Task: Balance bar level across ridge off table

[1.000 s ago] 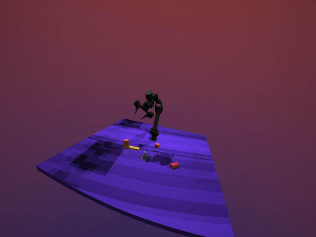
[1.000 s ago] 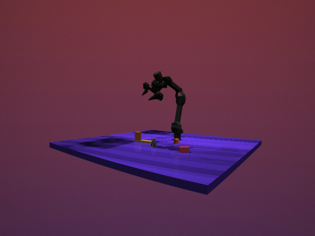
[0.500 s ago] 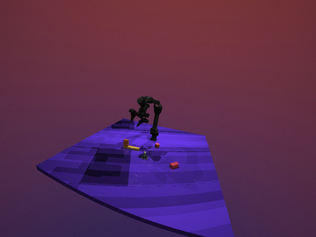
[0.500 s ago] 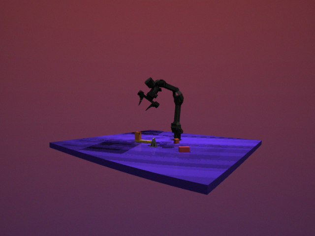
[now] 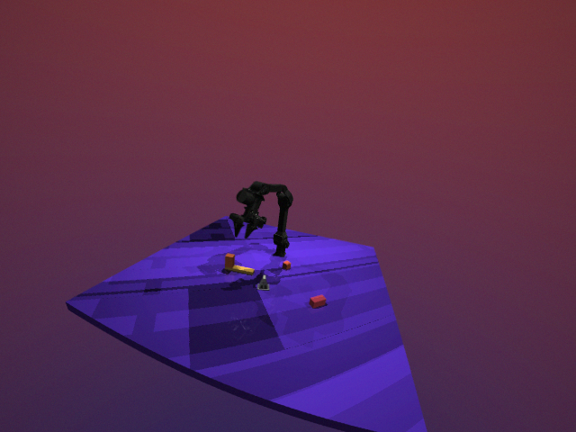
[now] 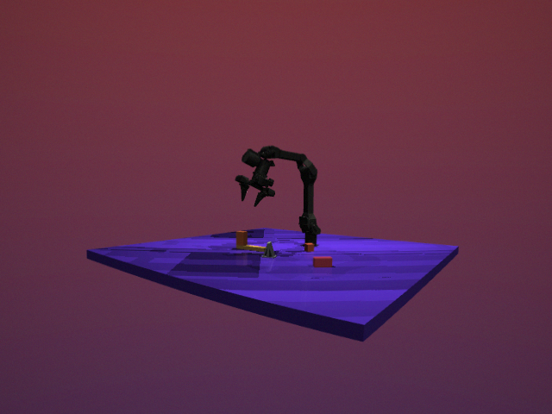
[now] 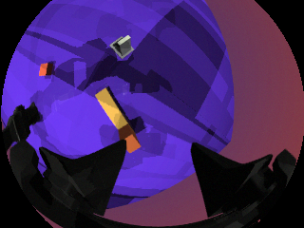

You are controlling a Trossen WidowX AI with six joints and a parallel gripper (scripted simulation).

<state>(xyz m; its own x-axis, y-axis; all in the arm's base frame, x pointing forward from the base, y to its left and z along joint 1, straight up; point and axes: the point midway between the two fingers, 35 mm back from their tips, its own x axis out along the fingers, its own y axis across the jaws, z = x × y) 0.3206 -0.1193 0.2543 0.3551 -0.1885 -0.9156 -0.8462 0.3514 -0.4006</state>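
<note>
Gripper [image 5: 243, 235] [image 6: 248, 203] [image 7: 159, 146]: jaws wide apart, holding nothing, raised above the table [image 5: 339, 325] [image 6: 311, 294] [image 7: 190, 176]. Yellow bar [image 5: 242, 270] [image 6: 253, 247] [image 7: 112, 108]: below the jaws, outside the gap between them, an orange block [image 5: 229, 260] [image 6: 241, 238] [image 7: 132, 142] at one end. Grey ridge [image 5: 264, 283] [image 6: 269, 250] [image 7: 124, 47]: near the bar's other end, not supporting it.
</note>
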